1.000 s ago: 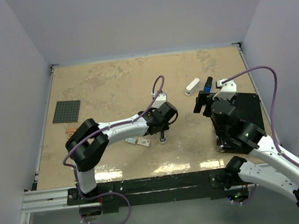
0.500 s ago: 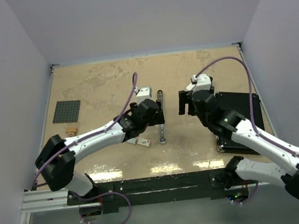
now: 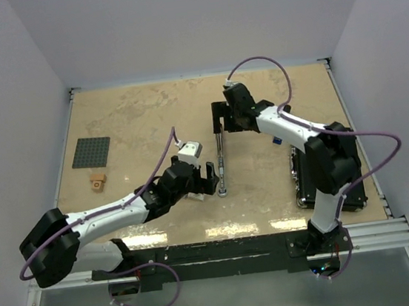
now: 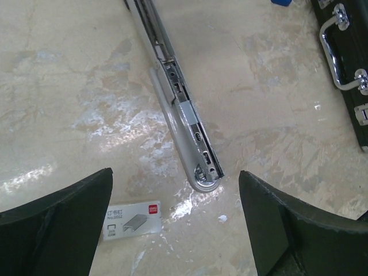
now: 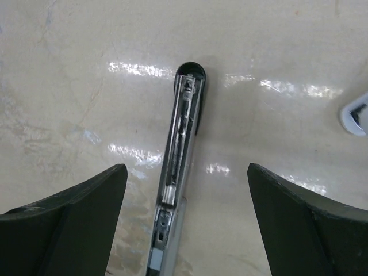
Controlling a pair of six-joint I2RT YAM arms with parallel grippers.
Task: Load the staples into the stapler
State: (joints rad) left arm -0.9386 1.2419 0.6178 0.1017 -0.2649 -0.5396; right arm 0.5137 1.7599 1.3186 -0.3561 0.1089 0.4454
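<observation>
The stapler (image 3: 221, 158) lies opened out flat on the table, a long thin metal strip running near to far. Its rounded silver end (image 4: 205, 172) shows in the left wrist view, just ahead of my open left gripper (image 4: 174, 192), which holds nothing. The staples box (image 4: 132, 217), small and whitish with a red mark, lies flat by the left finger (image 4: 69, 218); the left arm partly hides it from the top view. My right gripper (image 5: 187, 172) hangs open over the stapler's far, dark-tipped end (image 5: 190, 72) without touching it.
A black case (image 3: 334, 174) with a metal handle (image 4: 339, 52) lies at the right. A grey studded plate (image 3: 91, 152) and a small brown piece (image 3: 98, 182) sit at the left. A small blue object (image 3: 278, 141) lies right of the stapler.
My left gripper has opened wide and drawn back towards the near side, off the stapler. The right arm has swung left across the table to the stapler's far end.
</observation>
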